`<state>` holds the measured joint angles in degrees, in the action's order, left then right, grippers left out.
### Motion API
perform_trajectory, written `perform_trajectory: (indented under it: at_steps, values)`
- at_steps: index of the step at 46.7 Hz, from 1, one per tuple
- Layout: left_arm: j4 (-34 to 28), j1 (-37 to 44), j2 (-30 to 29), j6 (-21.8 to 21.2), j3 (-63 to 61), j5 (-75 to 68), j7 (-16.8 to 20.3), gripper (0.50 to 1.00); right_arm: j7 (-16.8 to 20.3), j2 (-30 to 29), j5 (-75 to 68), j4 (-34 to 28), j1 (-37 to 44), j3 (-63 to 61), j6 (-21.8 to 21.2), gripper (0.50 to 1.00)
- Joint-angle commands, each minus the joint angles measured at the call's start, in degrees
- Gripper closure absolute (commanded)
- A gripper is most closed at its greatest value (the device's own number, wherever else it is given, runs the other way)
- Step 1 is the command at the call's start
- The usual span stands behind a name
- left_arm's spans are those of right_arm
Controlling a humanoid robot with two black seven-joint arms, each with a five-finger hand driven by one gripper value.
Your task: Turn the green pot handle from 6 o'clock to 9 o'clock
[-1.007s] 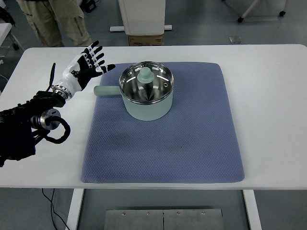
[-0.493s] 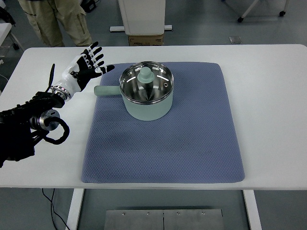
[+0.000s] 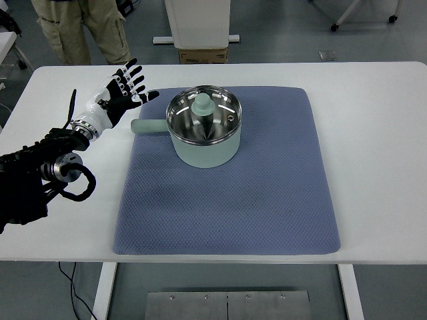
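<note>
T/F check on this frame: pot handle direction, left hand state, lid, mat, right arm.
1. The green pot has its handle pointing to the picture's left, at 9 o'clock. True.
2. The left hand grips the handle. False: its fingers are spread and it hovers apart from the handle, holding nothing.
3. The pot stands on the bare white table. False: it stands on the blue mat.
4. A lid with a green knob sits on the pot. True.
5. The right arm reaches over the mat. False: it is not in view.
</note>
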<state>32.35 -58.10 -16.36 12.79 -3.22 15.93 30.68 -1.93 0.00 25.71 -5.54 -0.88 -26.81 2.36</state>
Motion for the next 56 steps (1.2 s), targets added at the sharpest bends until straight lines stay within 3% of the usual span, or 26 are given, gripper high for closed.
perform_trajectory:
  at_steps: [1,16,28,56]
  values:
    - [0.0,0.3,0.0,0.0,0.2,0.4,0.0,0.500,0.0,0.0,0.0,0.0,0.0,0.0,0.0,0.500]
    - [0.0,6.5,0.1,0.2,15.5,0.6,0.0,0.500,0.0,0.0,0.0,-0.2,0.0,-0.1,0.0,0.500]
    - [0.0,6.9,0.5,0.7,21.5,0.5,0.0,0.500,0.0,0.0,0.0,-0.2,0.0,-0.1,0.0,0.500]
    - [0.0,6.9,3.0,2.3,24.0,0.2,0.0,0.500,0.0,0.0,0.0,-0.2,0.0,-0.1,-0.1,0.500]
